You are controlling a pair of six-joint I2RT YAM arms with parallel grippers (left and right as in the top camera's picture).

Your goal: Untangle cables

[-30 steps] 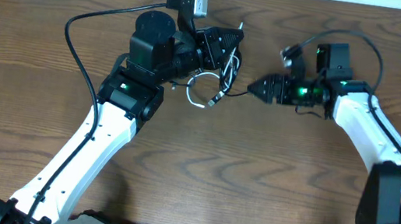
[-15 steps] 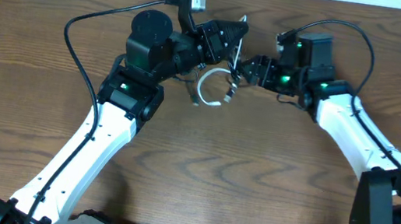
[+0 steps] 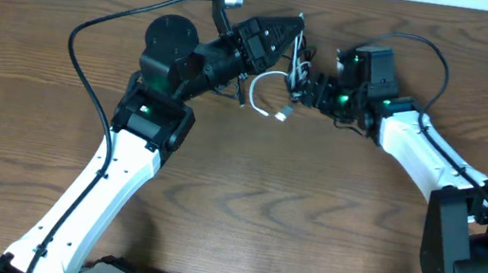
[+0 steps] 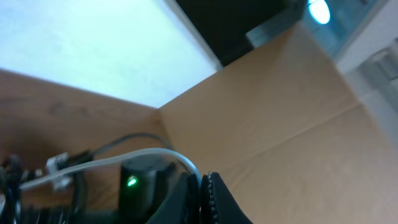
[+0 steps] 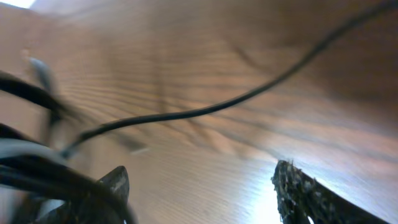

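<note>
Untangling is judged barely begun: the white cable (image 3: 252, 90) and black cable (image 3: 298, 66) are seen bunched together, hanging just below the left gripper (image 3: 292, 30), which is clamped on the white cable, while the right gripper (image 3: 303, 85), fingers apart and nothing gripped, is noted just beside it.

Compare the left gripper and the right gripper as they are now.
Left gripper: fingers pressed together, pinching the white cable. Right gripper: fingers spread wide, closed on nothing. The white cable runs straight out of the left gripper; cables are bunched against one finger of the right gripper. Shared: both are at the tangle near the table's far edge.
</note>
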